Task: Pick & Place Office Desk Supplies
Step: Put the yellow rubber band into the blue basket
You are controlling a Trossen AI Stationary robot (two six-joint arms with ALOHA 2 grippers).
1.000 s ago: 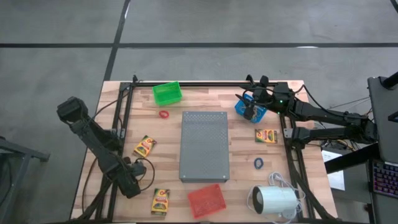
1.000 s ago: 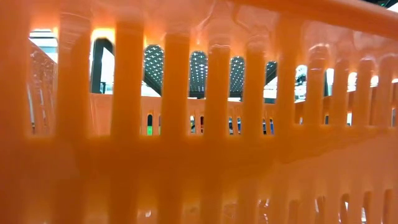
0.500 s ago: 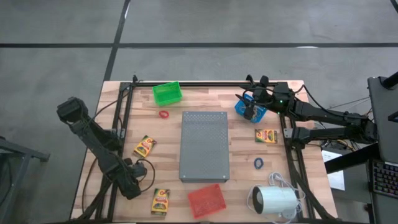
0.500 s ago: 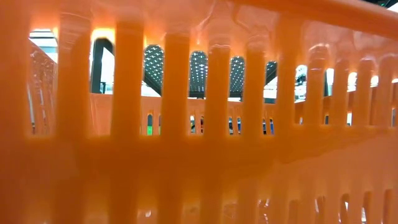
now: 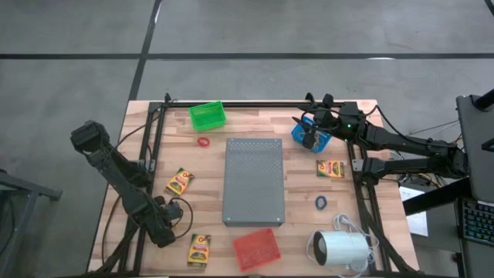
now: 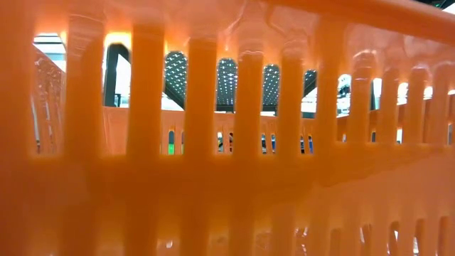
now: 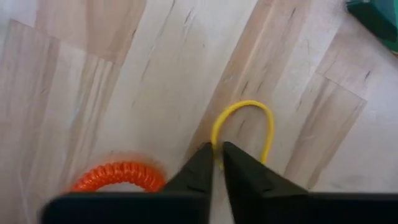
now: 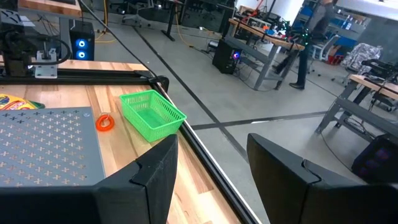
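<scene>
Near the table's front-left corner, the left gripper (image 7: 217,163) is pinching a thin yellow rubber band (image 7: 244,127) against the wooden table (image 5: 301,181), its two dark fingertips (image 7: 202,163) standing almost together on one side of the loop; an orange coiled ring (image 7: 118,175) is lying just beside them on the same boards. From above, this gripper (image 5: 166,232) is sitting between two yellow crayon boxes, one (image 5: 180,181) farther back and one (image 5: 199,249) at the front edge, next to a red basket (image 5: 256,249). A big grey perforated slab (image 5: 254,181) is lying in the middle of the table, with a small red ring (image 5: 203,143) and a green basket (image 5: 208,115) behind its left corner. On the right side, a third crayon box (image 5: 329,168) and a blue ring (image 5: 320,202) are lying near the slab, well apart from each other, and a white cylinder (image 5: 342,249) with a cord is resting at the front right. At the back right, the right gripper (image 5: 311,137) is hovering over a blue basket (image 5: 302,136), its jaws standing wide apart with nothing between them. Slats of an orange-looking basket wall (image 6: 227,142) are filling the low view.
</scene>
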